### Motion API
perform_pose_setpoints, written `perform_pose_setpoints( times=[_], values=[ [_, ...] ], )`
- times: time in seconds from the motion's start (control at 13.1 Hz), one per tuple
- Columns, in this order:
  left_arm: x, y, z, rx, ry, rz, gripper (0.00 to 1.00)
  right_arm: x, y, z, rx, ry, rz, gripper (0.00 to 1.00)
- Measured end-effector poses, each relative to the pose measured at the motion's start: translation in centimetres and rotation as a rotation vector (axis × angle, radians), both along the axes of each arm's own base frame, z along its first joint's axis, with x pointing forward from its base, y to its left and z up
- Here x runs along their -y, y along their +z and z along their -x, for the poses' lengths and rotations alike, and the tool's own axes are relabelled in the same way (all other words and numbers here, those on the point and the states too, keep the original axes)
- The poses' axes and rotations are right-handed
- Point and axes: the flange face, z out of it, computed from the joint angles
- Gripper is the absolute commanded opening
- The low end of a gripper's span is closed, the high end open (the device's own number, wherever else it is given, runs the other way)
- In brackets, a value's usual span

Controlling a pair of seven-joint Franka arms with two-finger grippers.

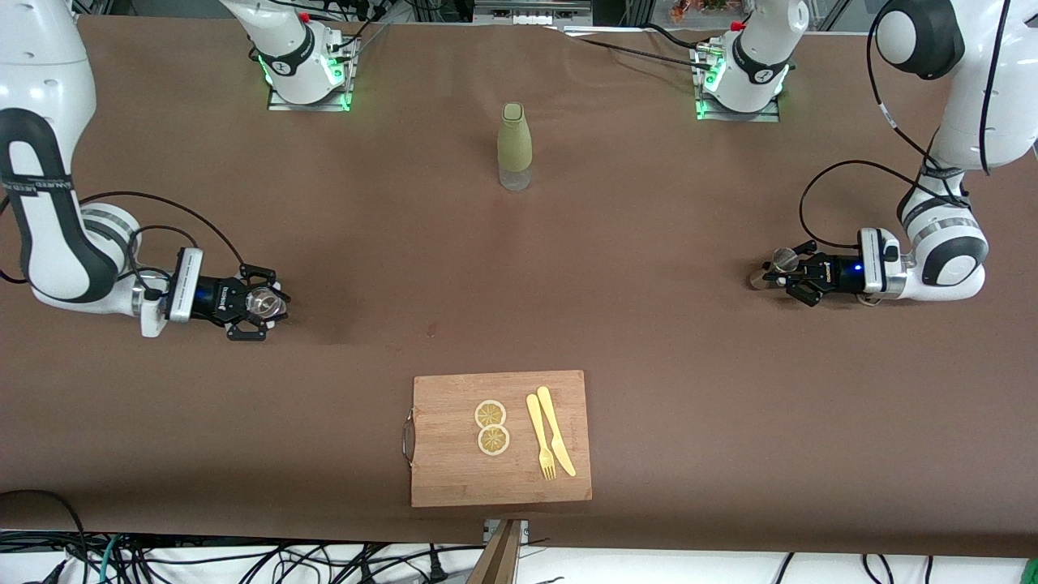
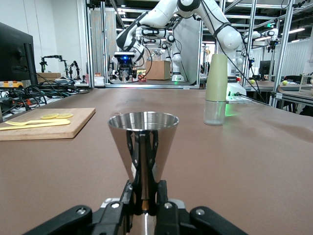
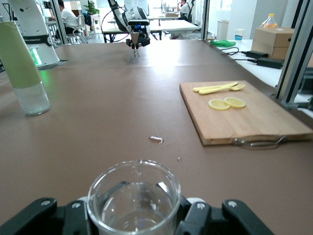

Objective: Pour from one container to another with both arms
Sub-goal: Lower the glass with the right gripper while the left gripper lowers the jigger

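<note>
My left gripper [image 1: 791, 272] clamps a steel jigger [image 1: 780, 261]; my right gripper [image 1: 258, 304] clamps a glass beaker [image 1: 263, 302]; both flank the bottle [image 1: 515, 147].

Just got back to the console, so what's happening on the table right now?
Each arm grips a vessel at its own end of the table. The left gripper is shut on a metal jigger; the right gripper is shut on a clear glass beaker. They are far apart, so no pouring yet. A green bottle stands between the bases; a cutting board with lemon slices sits untouched.
</note>
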Motion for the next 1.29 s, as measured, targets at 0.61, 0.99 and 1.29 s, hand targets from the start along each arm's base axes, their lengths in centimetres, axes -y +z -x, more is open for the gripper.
perform_pose_setpoints(
  times=[0.61,0.99,1.29],
  values=[
    [-1.6,-1.9,1.3,-0.020,0.000,0.010,0.00,-0.7,-5.5,4.3,-0.053,0.021,-0.042,0.34],
    [-1.6,-3.2,1.7,-0.036,-0.003,0.013,0.07,-1.4,-7.9,4.9,-0.003,0.020,-0.064,0.34],
    [-2.0,-3.2,1.5,-0.032,-0.004,0.012,1.00,-1.9,-10.5,5.7,0.023,0.010,-0.090,0.36]
  ],
)
